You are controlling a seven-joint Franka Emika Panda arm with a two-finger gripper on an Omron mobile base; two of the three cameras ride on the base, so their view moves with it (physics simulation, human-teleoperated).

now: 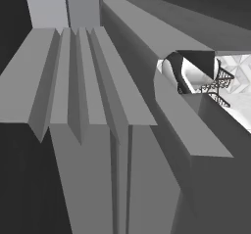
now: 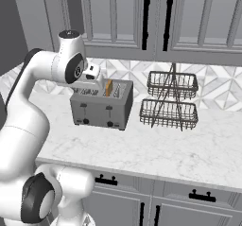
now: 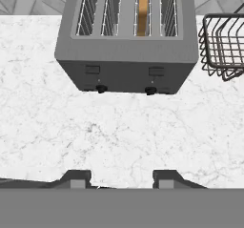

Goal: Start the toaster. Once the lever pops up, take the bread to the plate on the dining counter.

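Hand view showed the gripper poised above the white marble bench, its two dark fingertips standing moderately apart with nothing between them. Beyond the tips sat the grey toaster, its front face toward the camera with two small levers and two dark knobs low on that face. Four slots ran across its top. The bread stood on edge in the third slot from the left, a thin tan slice whose long axis ran from the front of the toaster to its back; the other three slots showed bare wire guides. A dark wire basket sat on the bench just right of the toaster.

Right base view had the arm bent over the toaster, the hand close above its left end. The bread poked upright out of a slot, tilted slightly. To the right stood a two-tier wire basket rack, both tiers empty, a small gap from the toaster. Grey cabinets hung above the patterned backsplash.
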